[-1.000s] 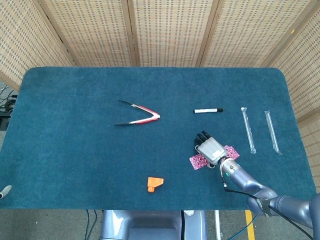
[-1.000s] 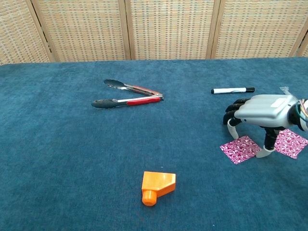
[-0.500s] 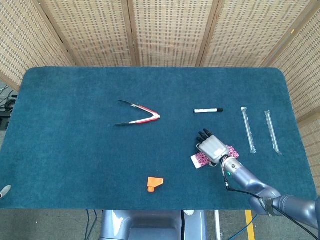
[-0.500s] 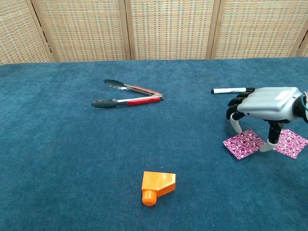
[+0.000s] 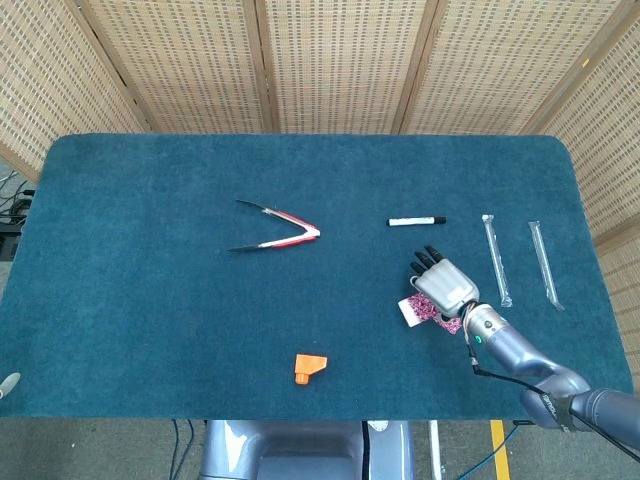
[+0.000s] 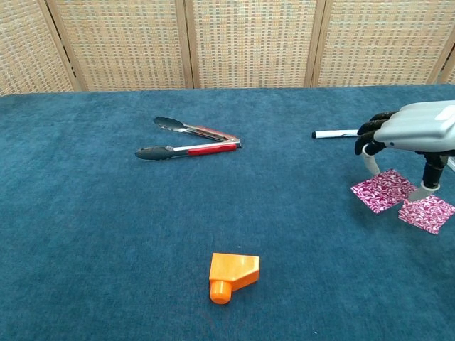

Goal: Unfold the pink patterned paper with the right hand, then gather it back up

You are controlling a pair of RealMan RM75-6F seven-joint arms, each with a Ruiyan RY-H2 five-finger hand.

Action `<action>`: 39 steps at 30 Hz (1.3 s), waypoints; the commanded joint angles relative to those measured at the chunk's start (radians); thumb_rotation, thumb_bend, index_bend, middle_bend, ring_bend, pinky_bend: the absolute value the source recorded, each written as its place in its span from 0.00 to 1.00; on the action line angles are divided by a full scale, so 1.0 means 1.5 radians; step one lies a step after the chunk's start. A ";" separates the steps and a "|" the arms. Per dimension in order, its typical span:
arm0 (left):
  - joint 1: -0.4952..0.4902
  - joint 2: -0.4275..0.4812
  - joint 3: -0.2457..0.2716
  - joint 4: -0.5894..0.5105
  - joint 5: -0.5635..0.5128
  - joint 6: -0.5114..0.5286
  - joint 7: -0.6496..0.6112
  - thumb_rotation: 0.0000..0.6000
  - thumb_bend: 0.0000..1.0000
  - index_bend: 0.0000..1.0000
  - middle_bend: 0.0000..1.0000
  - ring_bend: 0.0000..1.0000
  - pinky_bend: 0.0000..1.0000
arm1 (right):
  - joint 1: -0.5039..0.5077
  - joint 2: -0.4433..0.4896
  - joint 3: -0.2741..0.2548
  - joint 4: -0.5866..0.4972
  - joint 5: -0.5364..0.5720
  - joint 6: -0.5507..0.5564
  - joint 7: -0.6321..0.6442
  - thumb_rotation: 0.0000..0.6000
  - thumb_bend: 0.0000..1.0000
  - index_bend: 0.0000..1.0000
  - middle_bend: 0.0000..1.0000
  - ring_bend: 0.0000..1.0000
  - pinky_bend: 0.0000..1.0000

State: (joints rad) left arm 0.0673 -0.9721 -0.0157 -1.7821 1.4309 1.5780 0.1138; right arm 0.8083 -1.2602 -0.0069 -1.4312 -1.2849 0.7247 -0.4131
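Lifted since earlier, pink patterned paper [image 6: 384, 190] hangs from right hand [image 6: 418, 126].

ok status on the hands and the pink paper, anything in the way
Right hand above pink paper, fingertips touching it. Paper half gathered. Left hand not in view. Marker beside it, not blocking.

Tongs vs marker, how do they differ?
The tongs are red and metal with black tips, arms splayed open in a V; the marker is one straight white barrel with a black cap. The tongs lie far from the right hand, the marker just behind it. Both lie flat, untouched.
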 commanded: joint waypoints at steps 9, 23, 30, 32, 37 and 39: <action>0.004 -0.001 0.002 -0.012 0.001 0.007 0.016 1.00 0.12 0.02 0.00 0.00 0.00 | -0.023 0.014 -0.026 0.064 -0.070 0.007 0.105 1.00 0.21 0.54 0.19 0.00 0.00; 0.008 0.000 0.002 -0.024 0.003 0.014 0.031 1.00 0.12 0.02 0.00 0.00 0.00 | -0.036 -0.011 -0.046 0.158 -0.134 0.012 0.208 1.00 0.21 0.51 0.15 0.00 0.00; 0.007 0.001 0.001 -0.027 0.005 0.013 0.033 1.00 0.12 0.02 0.00 0.00 0.00 | -0.040 -0.021 -0.049 0.185 -0.142 0.009 0.236 1.00 0.13 0.47 0.13 0.00 0.00; 0.007 0.001 0.001 -0.027 0.005 0.014 0.033 1.00 0.12 0.02 0.00 0.00 0.00 | -0.040 -0.022 -0.049 0.188 -0.145 0.009 0.240 1.00 0.11 0.46 0.12 0.00 0.00; 0.007 0.003 0.000 -0.027 0.005 0.014 0.031 1.00 0.12 0.02 0.00 0.00 0.00 | -0.041 -0.024 -0.047 0.194 -0.148 0.011 0.254 1.00 0.07 0.44 0.12 0.00 0.00; 0.008 0.003 0.000 -0.027 0.005 0.015 0.030 1.00 0.12 0.02 0.00 0.00 0.00 | -0.041 -0.025 -0.047 0.197 -0.151 0.011 0.257 1.00 0.05 0.42 0.11 0.00 0.00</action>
State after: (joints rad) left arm 0.0786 -0.9674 -0.0159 -1.8226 1.4390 1.5999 0.1594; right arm 0.7472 -1.2971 -0.0782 -1.1371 -1.5100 0.7408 -0.0288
